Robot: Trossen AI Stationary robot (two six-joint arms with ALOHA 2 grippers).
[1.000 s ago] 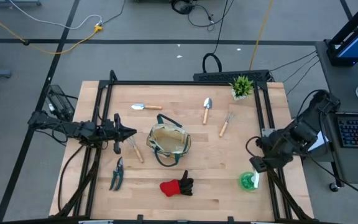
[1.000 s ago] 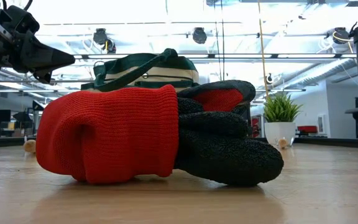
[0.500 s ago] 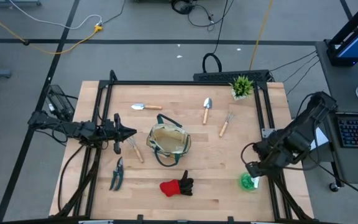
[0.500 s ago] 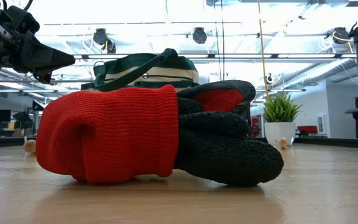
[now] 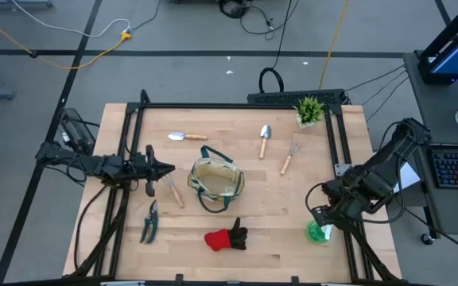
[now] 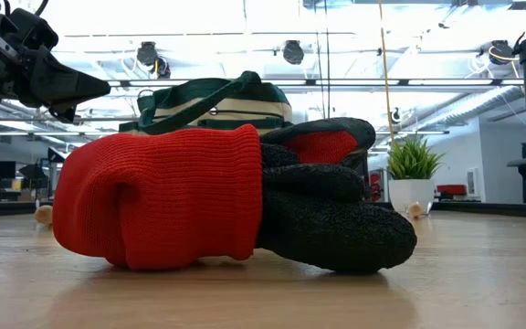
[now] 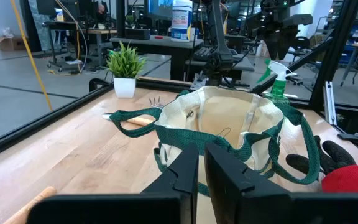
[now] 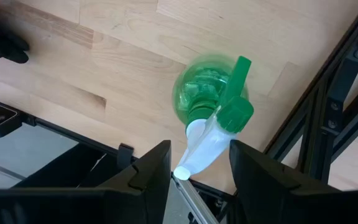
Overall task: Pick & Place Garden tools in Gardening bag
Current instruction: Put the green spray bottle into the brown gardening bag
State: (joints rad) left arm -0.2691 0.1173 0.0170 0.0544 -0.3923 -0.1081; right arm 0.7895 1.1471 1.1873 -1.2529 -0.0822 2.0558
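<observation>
While my right gripper [image 8: 194, 165] hangs over the green-and-white spray bottle [image 8: 213, 121], its fingers stand apart with the white trigger head between them, nothing gripped yet. Bottle stands upright near the table's [image 5: 277, 238] right front corner, close to the edge and the dark frame rail [image 8: 328, 106].

My left gripper [image 7: 201, 168] waits at the left side of the table, fingers nearly pressed together, holding nothing, pointed at the gardening bag [image 5: 215, 183].

Bag sits mid-table, mouth open. Around it, all still out on the wood: two trowels [image 5: 186, 136], a small fork [image 5: 288, 160], another wooden-handled tool [image 5: 172, 191] just left of the bag, pruning shears [image 5: 149, 222], red-and-black glove [image 5: 226, 237].

Risks, as I judge them:
- Trigger head is narrow and off-centre; closing on it alone could let the bottle swing or twist out.
- Bottle is tall and light-looking; a finger clipping the neck could tip it off the near edge.
- Frame rail is close; a wide approach may strike it.
- Bag is soft and the loop handles droop outward beside the mouth; the bottle could snag there.
</observation>
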